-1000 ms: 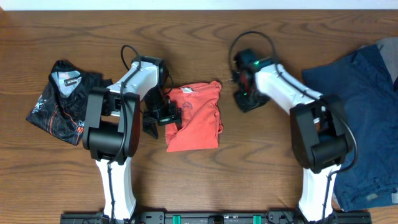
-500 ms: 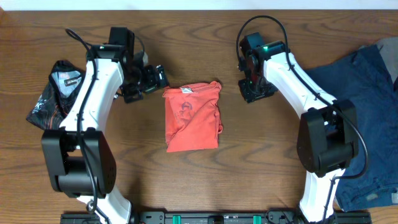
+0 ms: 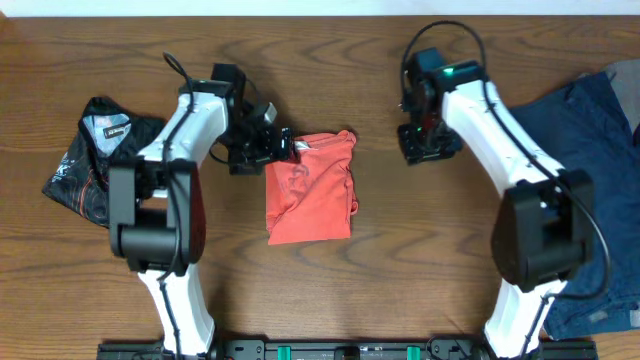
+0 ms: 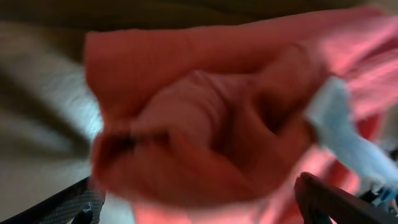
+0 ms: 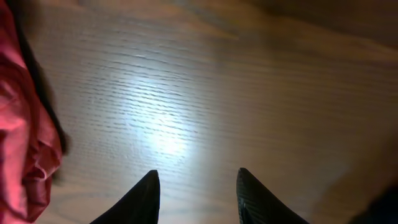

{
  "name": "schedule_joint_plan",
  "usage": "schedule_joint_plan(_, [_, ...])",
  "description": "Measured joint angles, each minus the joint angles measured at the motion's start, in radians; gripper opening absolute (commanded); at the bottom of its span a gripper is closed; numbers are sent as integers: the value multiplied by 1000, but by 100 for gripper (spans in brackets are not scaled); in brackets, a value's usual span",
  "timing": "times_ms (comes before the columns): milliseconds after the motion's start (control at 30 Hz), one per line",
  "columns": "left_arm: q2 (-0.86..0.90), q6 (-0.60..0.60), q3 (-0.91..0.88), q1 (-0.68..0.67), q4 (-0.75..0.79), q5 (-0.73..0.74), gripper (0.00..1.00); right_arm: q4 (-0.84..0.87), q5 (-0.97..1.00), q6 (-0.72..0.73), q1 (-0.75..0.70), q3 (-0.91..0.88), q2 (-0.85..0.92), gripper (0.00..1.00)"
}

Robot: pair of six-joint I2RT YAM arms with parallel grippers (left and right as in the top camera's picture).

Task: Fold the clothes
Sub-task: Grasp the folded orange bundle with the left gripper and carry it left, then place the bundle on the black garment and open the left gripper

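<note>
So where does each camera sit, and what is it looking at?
Overhead: above the table, facing straight down; left arm, right arm, coral T-shirt.
Left wrist: on the left arm, blurred close-up of the T-shirt; own fingertips at bottom corners.
Right wrist: on the right arm, facing the table; two fingertips.
Shared: all three show the T-shirt.

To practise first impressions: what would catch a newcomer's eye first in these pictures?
The coral-red T-shirt, folded at the table's centre, stands out against brown wood. The left gripper sits open at its far left corner; a black printed garment and navy garment lie at the far edges.
</note>
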Motion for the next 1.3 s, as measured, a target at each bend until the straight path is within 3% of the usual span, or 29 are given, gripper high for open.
schedule_joint_plan(33, [14, 7, -1, -4, 11, 2, 99, -4, -1, 1, -12, 0, -17, 39])
schedule_joint_plan(67, [24, 9, 1, -10, 16, 9, 87, -10, -2, 2, -23, 0, -36, 39])
schedule_joint_plan(167, [28, 35, 0, -26, 53, 14, 26, -23, -3, 2, -47, 1, -76, 39])
schedule_joint_plan(233, [33, 58, 0, -35, 58, 14, 6, -40, -3, 2, -67, 1, -97, 39])
schedule_joint_plan(467, [13, 92, 16, 28, 51, 25, 6, -81, -3, 2, -153, 1, -150, 38])
schedule_joint_plan(867, [-269, 65, 98, 469, 184, -38, 7, -127, -3, 2, -233, 1, -212, 38])
schedule_joint_plan(1300, [-208, -21, 39, 733, 177, -211, 6, -127, -3, 2, -233, 1, -212, 38])
